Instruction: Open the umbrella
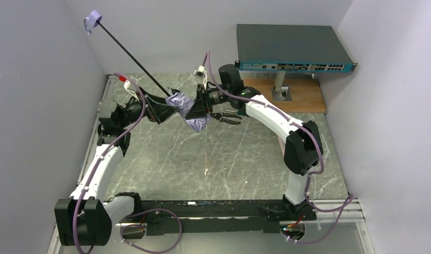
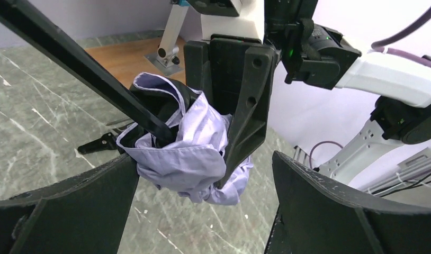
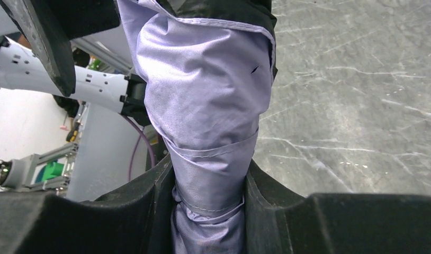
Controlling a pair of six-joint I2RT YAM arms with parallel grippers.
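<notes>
The umbrella is held in the air over the back of the table. Its pale lilac fabric (image 1: 186,107), with black lining, is still bunched. The thin black shaft (image 1: 131,55) is drawn out up to the left and ends in the small lilac handle (image 1: 91,23). My right gripper (image 1: 200,108) is shut on the bundled fabric (image 3: 210,206). My left gripper (image 1: 161,108) is open, its fingers wide apart on either side of the bundle's near end (image 2: 181,159). The fabric brushes its left finger (image 2: 86,201). The shaft (image 2: 86,69) crosses the left wrist view.
A grey network switch (image 1: 293,47) stands on a post over a wooden board (image 1: 306,98) at the back right. A small black object (image 1: 228,118) lies on the marble table (image 1: 203,164) beside the right gripper. Pale walls close in the left, back and right sides.
</notes>
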